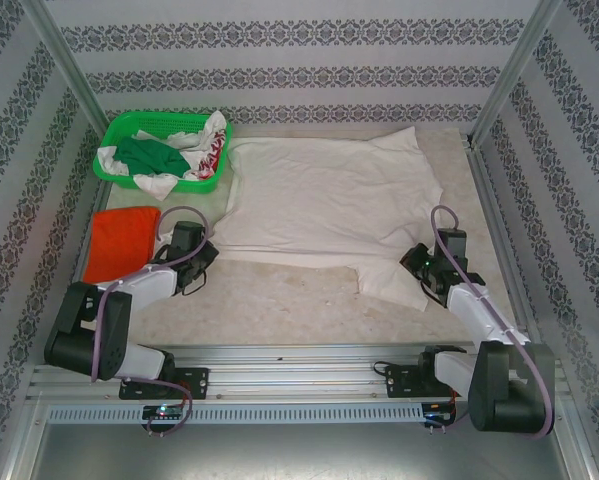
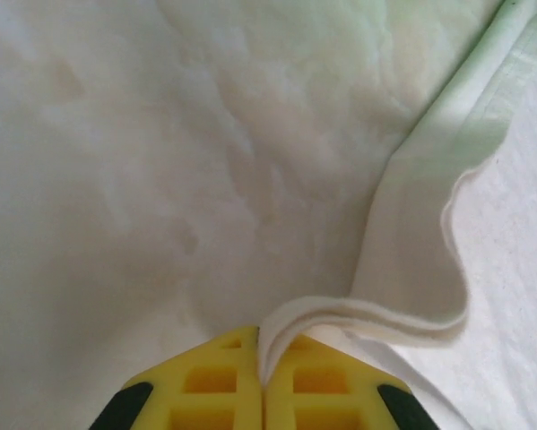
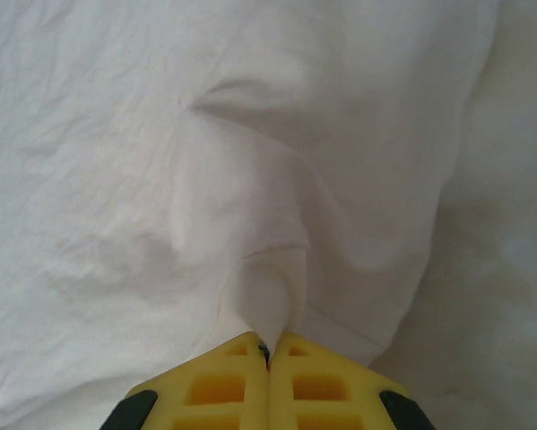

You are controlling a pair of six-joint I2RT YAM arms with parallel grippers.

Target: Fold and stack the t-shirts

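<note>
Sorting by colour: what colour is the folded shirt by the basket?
Orange-red shirt, best in top external view.

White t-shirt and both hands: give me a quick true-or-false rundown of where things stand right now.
1. The left hand is shut on a folded edge of the white t-shirt. True.
2. The right hand is open and hangs clear of the cloth. False: it is shut on a pinch of the white t-shirt.
3. The orange-red t-shirt lies inside the green basket. False: it lies on the table, nearer than the basket, on the far left.
4. The white t-shirt lies spread out on the table, to the right of the green basket. True.
</note>
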